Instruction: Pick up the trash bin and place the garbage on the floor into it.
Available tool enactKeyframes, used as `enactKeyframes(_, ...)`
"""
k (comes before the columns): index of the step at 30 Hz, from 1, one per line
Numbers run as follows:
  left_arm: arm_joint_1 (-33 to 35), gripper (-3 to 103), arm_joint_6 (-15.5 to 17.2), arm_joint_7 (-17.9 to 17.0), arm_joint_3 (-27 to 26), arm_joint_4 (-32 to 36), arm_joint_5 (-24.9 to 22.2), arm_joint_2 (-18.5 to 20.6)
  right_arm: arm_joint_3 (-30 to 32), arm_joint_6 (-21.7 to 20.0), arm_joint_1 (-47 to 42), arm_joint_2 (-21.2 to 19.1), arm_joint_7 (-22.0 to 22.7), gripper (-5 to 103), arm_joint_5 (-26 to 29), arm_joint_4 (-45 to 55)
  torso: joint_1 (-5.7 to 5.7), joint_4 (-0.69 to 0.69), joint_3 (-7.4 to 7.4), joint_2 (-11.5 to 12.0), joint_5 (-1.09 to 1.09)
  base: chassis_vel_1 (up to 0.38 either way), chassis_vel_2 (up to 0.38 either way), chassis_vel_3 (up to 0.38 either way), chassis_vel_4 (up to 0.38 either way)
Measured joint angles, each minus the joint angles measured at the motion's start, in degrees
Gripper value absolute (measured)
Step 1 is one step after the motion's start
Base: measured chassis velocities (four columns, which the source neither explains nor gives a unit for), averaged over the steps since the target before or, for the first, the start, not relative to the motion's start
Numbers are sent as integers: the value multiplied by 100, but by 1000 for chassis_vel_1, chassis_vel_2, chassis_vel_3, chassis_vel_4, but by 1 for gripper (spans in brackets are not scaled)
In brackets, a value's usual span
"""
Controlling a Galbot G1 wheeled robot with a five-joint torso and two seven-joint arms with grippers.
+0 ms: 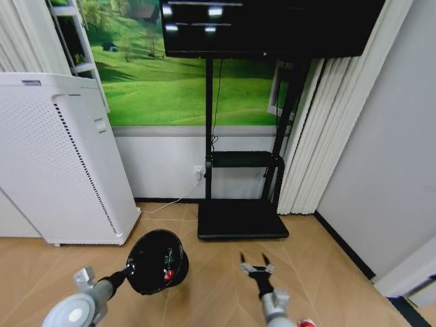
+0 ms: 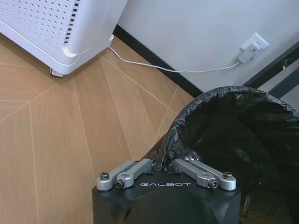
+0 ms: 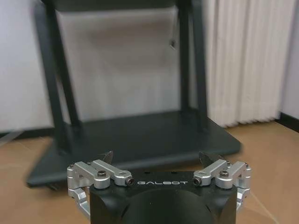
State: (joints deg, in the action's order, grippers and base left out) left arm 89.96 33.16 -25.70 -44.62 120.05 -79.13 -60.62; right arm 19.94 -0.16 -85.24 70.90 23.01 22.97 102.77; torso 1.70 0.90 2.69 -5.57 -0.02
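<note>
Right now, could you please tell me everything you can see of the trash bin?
The trash bin is small, round and black, lined with a crinkled black bag folded over its rim. The left gripper is shut on its near rim. Red and green bits show inside. The white appliance is beside it.

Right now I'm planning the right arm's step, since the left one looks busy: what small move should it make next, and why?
Probably swing the right gripper toward the red-and-white scrap beside its arm. Its jaws are open and empty over the bare floor, while the left gripper is shut on the trash bin rim, and the bin already holds some litter.
</note>
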Motion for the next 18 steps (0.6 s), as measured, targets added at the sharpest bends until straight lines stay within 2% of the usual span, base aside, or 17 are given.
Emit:
enactKeyframes(4, -19, 2, -1, 79, -16, -87, 35, -45, 423, -231, -179, 48, 30, 100, 70, -264, 0, 0, 0, 0, 1, 61, 66, -48, -57)
enactKeyframes(9, -86, 2, -2, 187, 17, -213, 115, -112, 748, -218, -430, 119, -22, 100, -18, -693, 0, 2, 0, 0, 2, 0, 0, 0, 0)
enactKeyframes(15, -179, 2, -3, 262, 44, -306, 142, -136, 862, -227, -428, 129, -48, 100, 173, -1203, 0, 2, 0, 0, 3, 0, 0, 0, 0)
enactKeyframes(18, -202, 2, -4, 326, 50, -369, 219, -80, 867, -211, -359, 119, -125, 100, 101, -1587, 0, 2, 0, 0, 3, 0, 0, 0, 0)
